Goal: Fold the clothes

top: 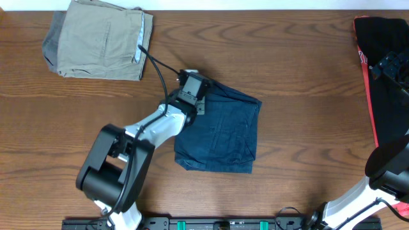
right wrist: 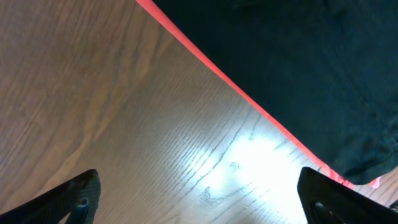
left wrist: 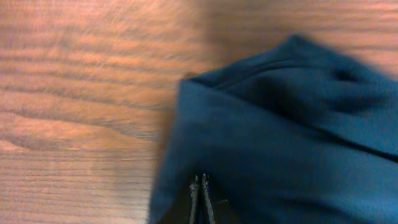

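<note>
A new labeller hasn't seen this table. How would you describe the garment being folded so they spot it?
At the middle of the table lie the navy shorts, folded into a rough square at the left gripper. They are dark blue, unlike the tan shorts at the far-left corner and the red-striped black garment at right.

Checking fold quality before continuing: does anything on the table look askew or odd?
The navy shorts lie skewed on the table, with one corner bunched where the left tool passes over it. Nothing looks spilled or damaged.
</note>
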You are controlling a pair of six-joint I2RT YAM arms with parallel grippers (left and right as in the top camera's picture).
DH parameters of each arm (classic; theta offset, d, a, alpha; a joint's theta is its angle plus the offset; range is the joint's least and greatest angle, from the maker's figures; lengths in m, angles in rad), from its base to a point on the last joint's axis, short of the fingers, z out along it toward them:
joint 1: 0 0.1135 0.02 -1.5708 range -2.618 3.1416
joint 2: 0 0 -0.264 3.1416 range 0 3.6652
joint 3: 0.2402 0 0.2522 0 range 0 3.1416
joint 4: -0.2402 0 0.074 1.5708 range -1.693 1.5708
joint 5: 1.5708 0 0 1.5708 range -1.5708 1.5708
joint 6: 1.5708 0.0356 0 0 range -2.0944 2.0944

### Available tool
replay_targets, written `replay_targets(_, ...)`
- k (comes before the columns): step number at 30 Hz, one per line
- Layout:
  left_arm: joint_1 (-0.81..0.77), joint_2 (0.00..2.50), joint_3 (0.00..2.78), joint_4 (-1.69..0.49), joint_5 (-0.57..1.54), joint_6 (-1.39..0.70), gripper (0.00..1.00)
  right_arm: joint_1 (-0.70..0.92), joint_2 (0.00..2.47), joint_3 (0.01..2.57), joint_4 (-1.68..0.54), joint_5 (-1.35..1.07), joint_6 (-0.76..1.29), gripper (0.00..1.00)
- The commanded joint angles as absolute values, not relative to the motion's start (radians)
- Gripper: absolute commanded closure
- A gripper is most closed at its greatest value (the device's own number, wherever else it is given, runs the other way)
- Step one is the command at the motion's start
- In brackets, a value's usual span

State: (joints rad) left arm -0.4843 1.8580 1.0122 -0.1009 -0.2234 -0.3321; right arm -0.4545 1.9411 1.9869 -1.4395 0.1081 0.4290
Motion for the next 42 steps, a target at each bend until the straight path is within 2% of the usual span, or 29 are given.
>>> replay_targets(1,-0.461,1.892,1.017,-0.099,-0.216,-0.326,0.94,-0.457,1.949,1.993,-1.439,0.115,0.440,0.01)
replay_targets(6,-0.461,1.864,1.017,-0.119,-0.218,-0.307,0.94,-0.457,1.949,1.993,-1.440,0.115,0.440,0.01)
replay_targets(12,-0.461,1.639,1.017,-0.224,-0.198,-0.307,0.94,-0.457,1.949,1.993,-1.439,0.115,0.440,0.01)
replay_targets(17,-0.461,1.390,1.017,-0.473,-0.014,-0.324,0.94,-0.457,1.949,1.993,-1.439,0.115,0.440,0.01)
replay_targets(21,-0.462,1.303,1.016,-0.711,0.149,-0.379,0.94,-0.457,1.949,1.993,-1.439,0.115,0.440,0.01)
replay_targets(26,-0.462,1.322,0.975,-0.863,0.196,-0.379,0.94,-0.457,1.949,1.993,-1.439,0.115,0.440,0.01)
replay_targets(32,-0.462,1.411,0.864,-0.799,0.288,-0.379,0.94,-0.457,1.949,1.993,-1.440,0.115,0.440,0.01)
replay_targets(42,-0.462,1.615,0.815,-0.756,0.294,-0.379,0.94,-0.457,1.949,1.993,-1.439,0.115,0.440,0.01)
